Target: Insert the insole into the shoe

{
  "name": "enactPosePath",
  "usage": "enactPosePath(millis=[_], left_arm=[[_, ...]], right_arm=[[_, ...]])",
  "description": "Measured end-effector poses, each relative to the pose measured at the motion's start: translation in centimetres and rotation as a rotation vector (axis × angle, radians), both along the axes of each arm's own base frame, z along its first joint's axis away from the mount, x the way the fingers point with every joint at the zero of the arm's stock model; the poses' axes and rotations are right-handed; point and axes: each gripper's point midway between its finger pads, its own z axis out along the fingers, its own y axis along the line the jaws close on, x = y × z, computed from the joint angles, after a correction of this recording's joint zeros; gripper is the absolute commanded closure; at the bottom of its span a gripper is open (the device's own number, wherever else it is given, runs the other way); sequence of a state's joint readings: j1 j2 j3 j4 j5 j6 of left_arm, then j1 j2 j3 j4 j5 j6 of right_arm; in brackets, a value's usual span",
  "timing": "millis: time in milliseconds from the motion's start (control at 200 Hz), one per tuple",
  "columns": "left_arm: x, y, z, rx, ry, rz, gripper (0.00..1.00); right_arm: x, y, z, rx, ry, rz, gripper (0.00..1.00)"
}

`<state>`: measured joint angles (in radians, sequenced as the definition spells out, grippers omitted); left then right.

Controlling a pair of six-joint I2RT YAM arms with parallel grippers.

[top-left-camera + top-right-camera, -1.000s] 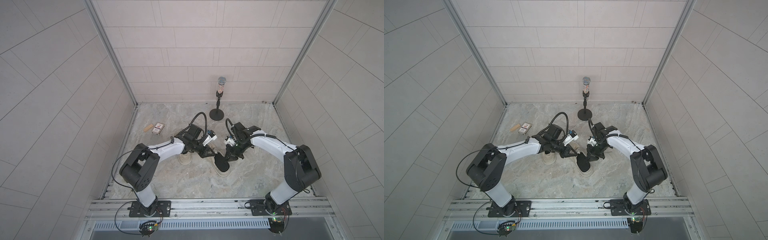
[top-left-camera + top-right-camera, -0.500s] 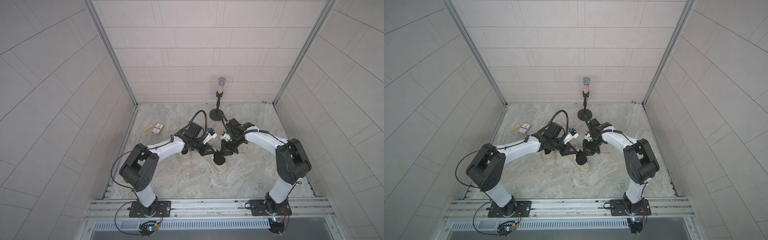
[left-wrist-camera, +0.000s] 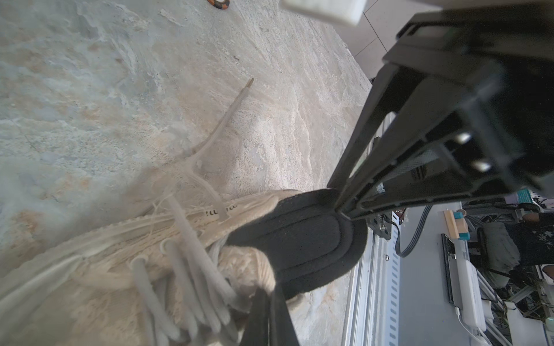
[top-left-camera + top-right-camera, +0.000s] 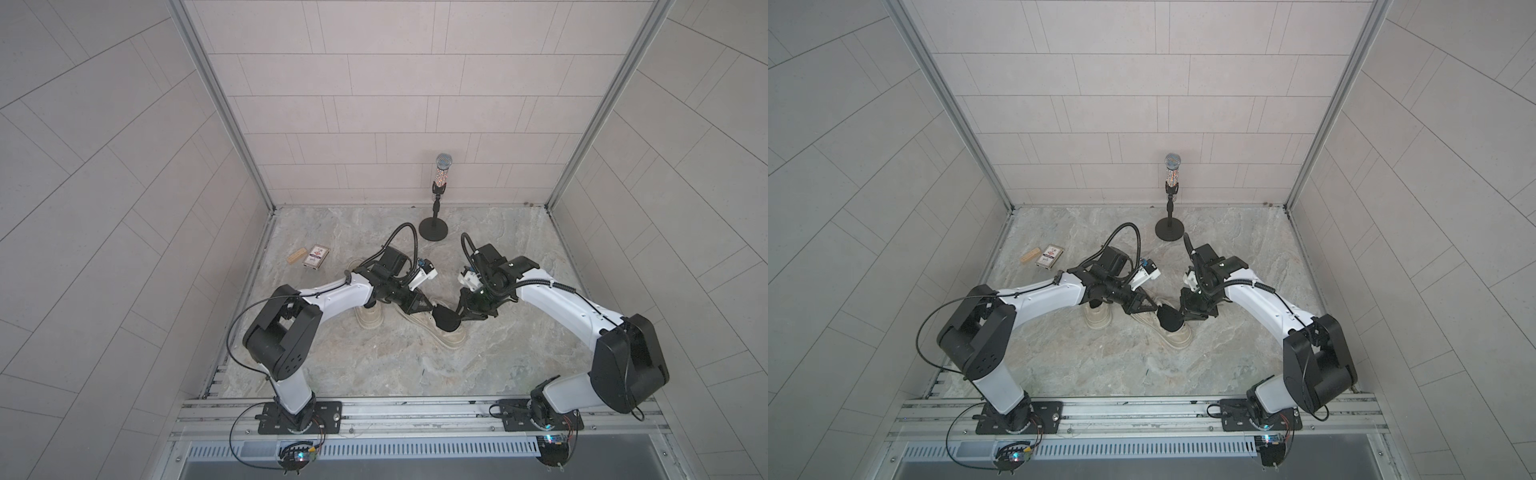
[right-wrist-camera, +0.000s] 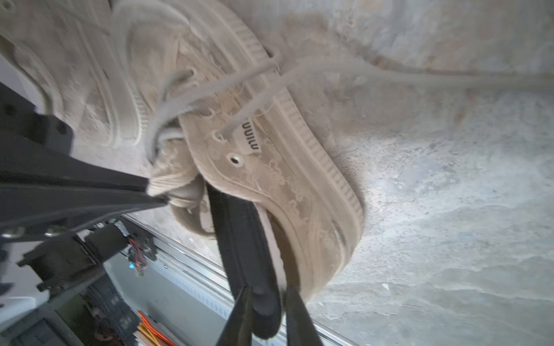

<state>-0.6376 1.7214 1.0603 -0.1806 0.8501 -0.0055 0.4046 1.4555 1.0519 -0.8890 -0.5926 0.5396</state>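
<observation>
A beige lace-up shoe (image 4: pixel 451 338) (image 4: pixel 1179 338) lies mid-floor. The black insole (image 4: pixel 446 321) (image 4: pixel 1170 320) stands slanted in its opening, toe end inside, heel end sticking out. My left gripper (image 4: pixel 430 309) (image 3: pixel 269 299) is shut on the shoe's ribbed tongue (image 5: pixel 177 182) and pulls it back. My right gripper (image 4: pixel 459 319) (image 5: pixel 266 299) is shut on the insole's (image 5: pixel 245 245) heel end, one finger on each face. In the left wrist view the insole (image 3: pixel 299 239) leans over the shoe's collar (image 3: pixel 245 206).
A second beige shoe (image 4: pixel 369 322) lies just left of the first, partly under my left arm. A microphone on a round stand (image 4: pixel 433 228) is at the back. A card box (image 4: pixel 316 256) and a wooden block (image 4: pixel 296 255) lie at the back left. Loose laces (image 3: pixel 221 125) trail on the floor.
My right arm swung left toward the left gripper, then drew back right, and its jaws now stand slightly wider. The insole stays in the shoe's opening. The left gripper keeps its hold.
</observation>
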Motion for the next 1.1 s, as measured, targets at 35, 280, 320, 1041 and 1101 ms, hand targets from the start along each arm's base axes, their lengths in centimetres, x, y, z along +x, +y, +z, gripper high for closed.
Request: enactPosePath(millis=[35,280,320,1041,1101], left_arm=[[0.0,0.0,0.0,-0.001,0.0,0.001,1.0],[0.1,0.0,0.0,0.002,-0.002,0.005,1.0],[0.1,0.0,-0.1,0.003,-0.002,0.005,1.0],[0.7,-0.1,0.2,-0.009,0.013,0.037,1.0],[0.8,-0.2,0.4,-0.016,0.01,0.042,1.0]], right_arm=[[-0.1,0.0,-0.3,0.0,0.013,-0.005,0.94],[0.3,0.7,-0.7,0.023,0.05,-0.035,1.0],[0.6,0.8,-0.6,0.025,0.048,-0.043,1.0],[3.4,2.1,-2.2,-0.131,-0.06,0.019,1.0],[2.7,1.7,-2.6,-0.149,-0.058,0.032,1.0]])
